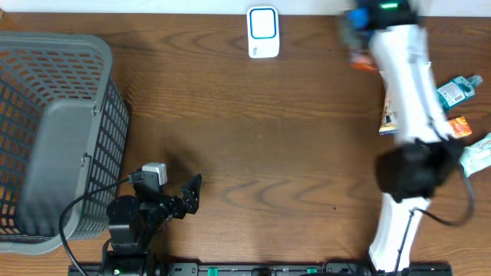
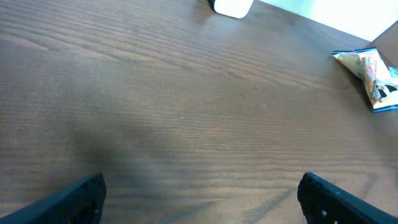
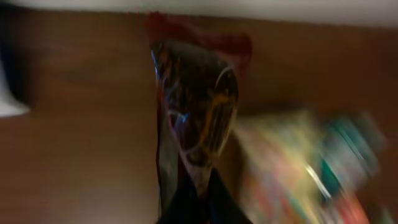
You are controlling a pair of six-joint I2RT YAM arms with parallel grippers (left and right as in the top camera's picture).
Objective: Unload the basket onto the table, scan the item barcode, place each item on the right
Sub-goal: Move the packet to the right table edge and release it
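Overhead, the right arm [image 1: 406, 84] stretched toward the far right corner of the wooden surface [image 1: 253, 138], its outline smeared by motion blur. The right hand [image 3: 199, 202] was clenched on a glossy dark red packet [image 3: 196, 106]. In the right wrist view the packet stood up from between the dark fingers [image 3: 186, 208], lifted clear of the wood. Its print was too blurred to read, and I could not tell whether a barcode faced the camera. Behind it lay a smudge of colourful goods [image 3: 298, 162], none sharp enough to name from that view.

The white scanner [image 1: 262, 32] with its blue-outlined face sat at the far edge of the surface near the middle, well apart from the held packet and to its left. Its base showed at the top of the left wrist view.

Near the right edge lay a teal bottle [image 1: 459, 88], a small orange pack [image 1: 459, 126] just beside it, and a pale green item [image 1: 479, 153] partly hidden by the arm. A white and yellow snack bag [image 2: 372, 78] lay flat on the wood beside the right arm.

The left hand [image 1: 190, 193] was released, jaws spread wide, low over bare wood near the front edge and holding nothing. A grey plastic basket [image 1: 46, 130] stood at the left end, just beside the left arm's base
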